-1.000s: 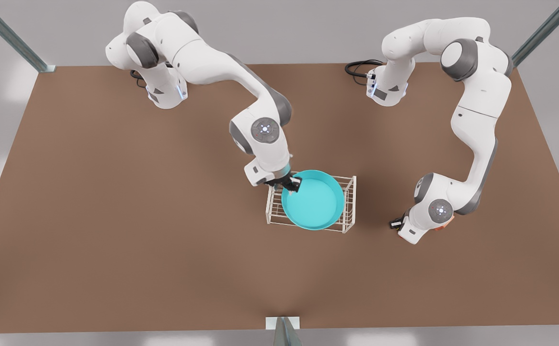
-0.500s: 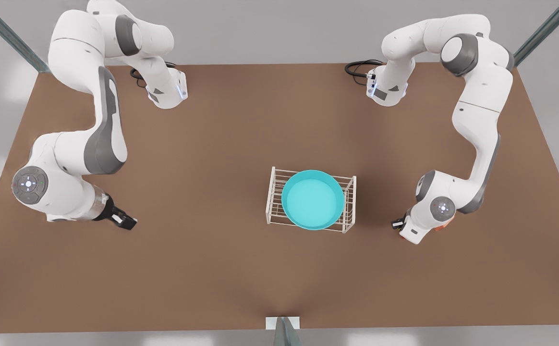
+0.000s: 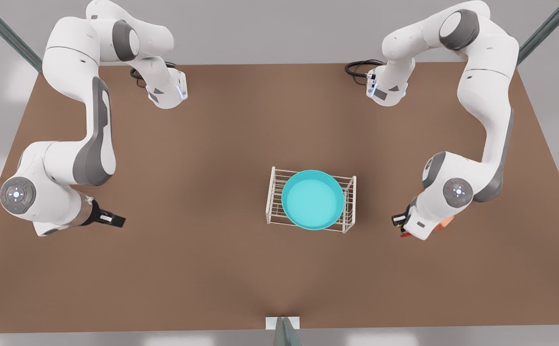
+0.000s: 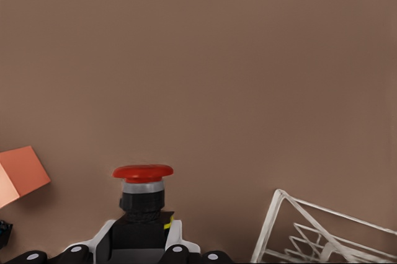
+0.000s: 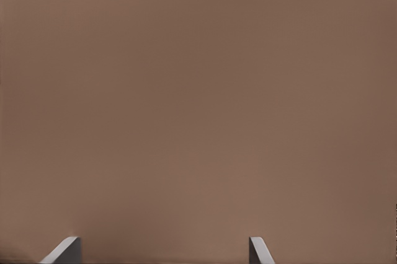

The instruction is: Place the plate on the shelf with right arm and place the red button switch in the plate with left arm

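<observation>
On the front view's left you have the right gripper, low over the bare brown table and well apart from everything else. Its fingers stand spread with nothing between them; in the right wrist view you can see both fingertips set wide, with plain tabletop beyond. This arm is waiting.

Moving toward the middle, you find the shelf, a small white wire rack, standing upright on the table. The plate sits level on its top tier and covers nearly the whole width of the rack.

On the front view's right, the left gripper is raised well above the table, just beside the shelf's far side. You can see a sliver of red cap at its tip there, but the wrist hides most of it. In the left wrist view the red button switch stands upright with its black body between the fingers, so you can take the jaws as clamped on it, though the contact itself is at the picture's edge and hard to judge. An orange cube lies near the switch, and a corner of the shelf shows on the other side of it.
</observation>
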